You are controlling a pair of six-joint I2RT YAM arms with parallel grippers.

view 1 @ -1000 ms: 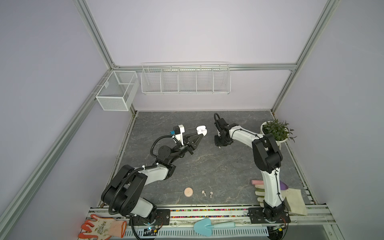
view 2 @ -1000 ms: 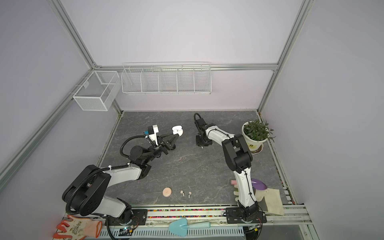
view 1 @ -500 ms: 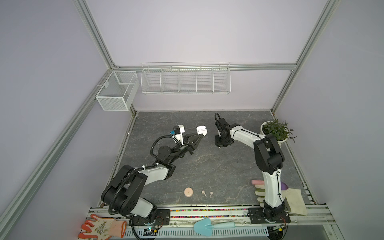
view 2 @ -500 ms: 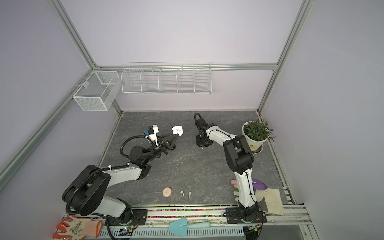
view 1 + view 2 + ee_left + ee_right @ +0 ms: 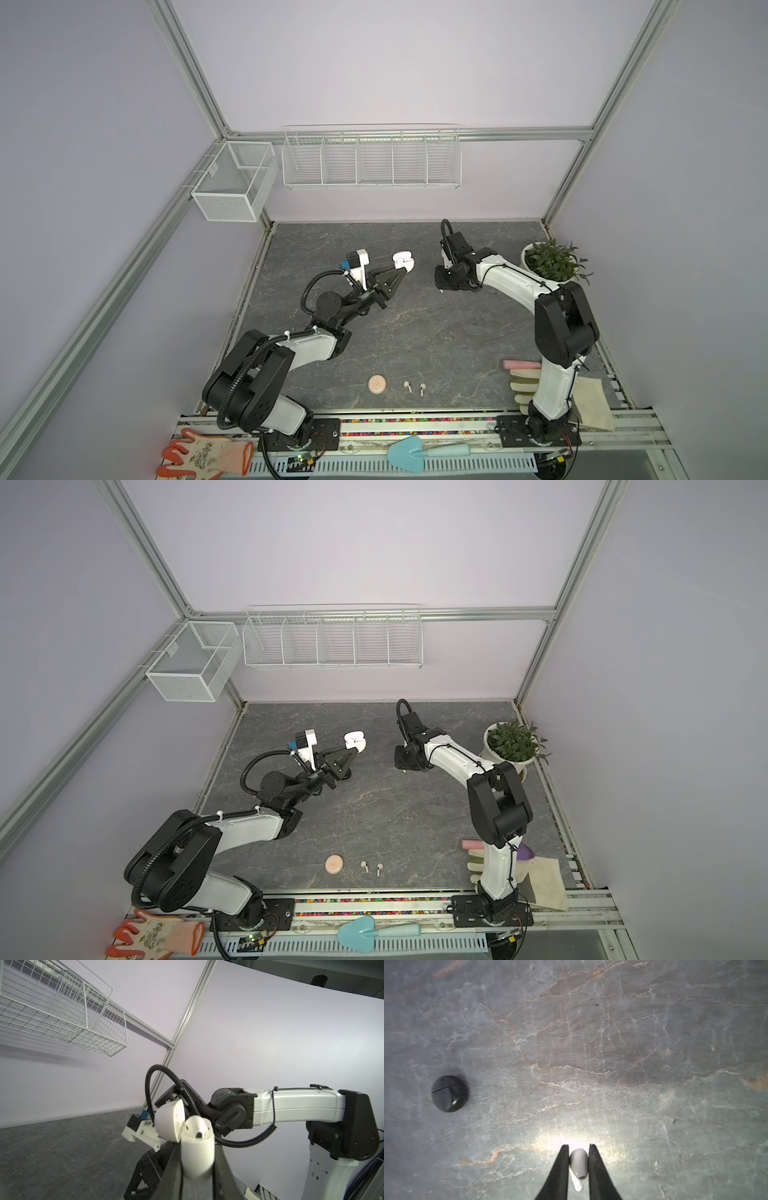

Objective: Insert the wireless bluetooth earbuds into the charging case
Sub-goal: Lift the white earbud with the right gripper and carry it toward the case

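Observation:
My left gripper (image 5: 400,273) (image 5: 197,1167) is shut on the white charging case (image 5: 404,262) (image 5: 197,1153) and holds it raised over the back middle of the table. The case's lid (image 5: 169,1120) stands open, and a white earbud (image 5: 197,1126) sits inside. My right gripper (image 5: 444,286) (image 5: 578,1146) hangs low over the table to the right of the case, shut on another white earbud (image 5: 578,1160) with its stem sticking out from between the fingers. Two pale pink earbuds (image 5: 407,386) (image 5: 422,389) lie near the front edge beside a round pink case (image 5: 377,384).
A closed black case (image 5: 449,1093) lies on the table near my right gripper. A potted plant (image 5: 548,262) stands at the back right. Gloves (image 5: 524,384) and a cloth lie by the right arm's base. Wire baskets (image 5: 370,160) hang on the back wall.

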